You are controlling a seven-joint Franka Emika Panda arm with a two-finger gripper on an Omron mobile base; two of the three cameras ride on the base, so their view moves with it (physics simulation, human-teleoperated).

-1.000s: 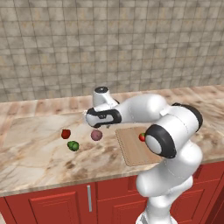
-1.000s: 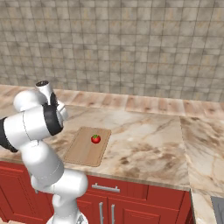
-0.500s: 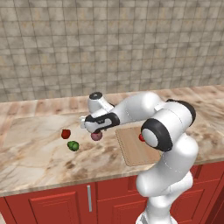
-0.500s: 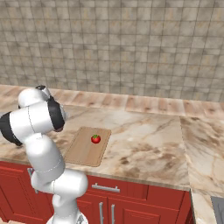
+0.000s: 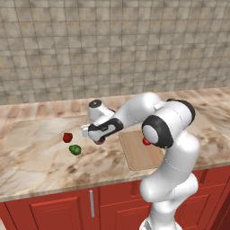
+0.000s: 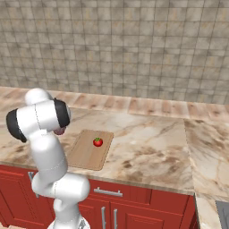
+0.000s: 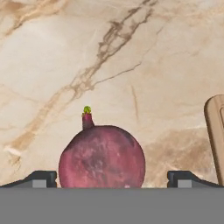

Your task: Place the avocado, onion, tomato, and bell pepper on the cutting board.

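Marble counter (image 7: 131, 52) under jaws; onion (image 7: 102, 157) sits between wide-apart fingertips (image 7: 41, 178), not gripped; cutting board (image 7: 215, 131) beside; likely firm, smooth, roll-prone — pinch across widest middle

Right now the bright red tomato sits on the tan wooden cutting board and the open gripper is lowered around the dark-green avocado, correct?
Not quite. The open gripper straddles the pinkish-mauve onion, as the hand view shows. The dark-green avocado lies apart on the counter. The bright red tomato does sit on the tan wooden cutting board.
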